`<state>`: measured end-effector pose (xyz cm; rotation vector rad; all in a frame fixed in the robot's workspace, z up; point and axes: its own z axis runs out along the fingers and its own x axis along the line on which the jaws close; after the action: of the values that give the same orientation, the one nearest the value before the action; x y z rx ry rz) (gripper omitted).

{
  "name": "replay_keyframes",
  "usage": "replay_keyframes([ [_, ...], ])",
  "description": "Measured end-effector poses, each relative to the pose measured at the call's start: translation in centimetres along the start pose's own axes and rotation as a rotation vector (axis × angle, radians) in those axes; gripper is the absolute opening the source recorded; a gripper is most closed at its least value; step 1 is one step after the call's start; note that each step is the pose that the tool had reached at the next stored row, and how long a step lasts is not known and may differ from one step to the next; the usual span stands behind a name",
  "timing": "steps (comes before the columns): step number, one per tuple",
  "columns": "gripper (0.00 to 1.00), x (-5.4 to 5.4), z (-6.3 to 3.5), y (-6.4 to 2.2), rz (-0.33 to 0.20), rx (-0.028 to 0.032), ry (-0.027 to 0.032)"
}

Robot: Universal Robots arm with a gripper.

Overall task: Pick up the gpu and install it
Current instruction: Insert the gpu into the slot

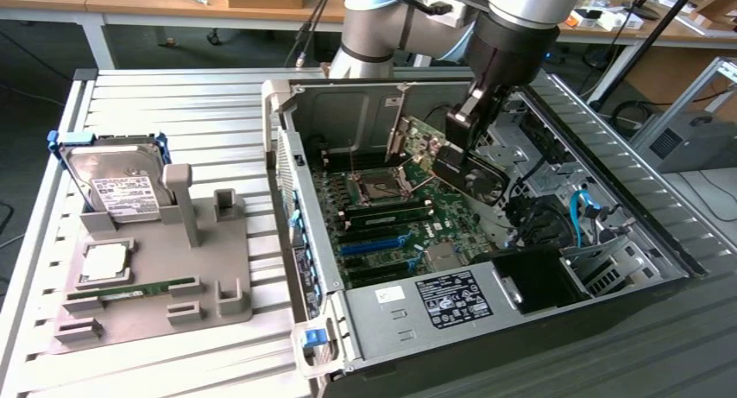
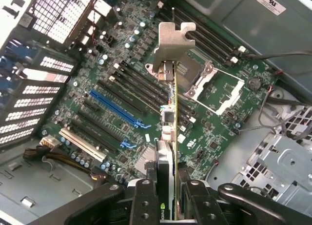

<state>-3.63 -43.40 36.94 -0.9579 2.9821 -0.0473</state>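
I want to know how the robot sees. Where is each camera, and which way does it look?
Exterior view: off the arm, up high, looking down slantwise into the open grey metal computer case; it shows the grey robot arm and black gripper.
Wrist view: on the wrist, looking down past its black fingers at the green motherboard.
Both show the gpu, a thin flat black card with a silver metal bracket, clamped in the gripper above the motherboard.
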Motion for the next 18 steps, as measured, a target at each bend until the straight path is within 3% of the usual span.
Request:
replay_keyframes([
  [18, 0.27, 0.0, 0.03, 0.0, -0.127, 0.0, -0.004],
])
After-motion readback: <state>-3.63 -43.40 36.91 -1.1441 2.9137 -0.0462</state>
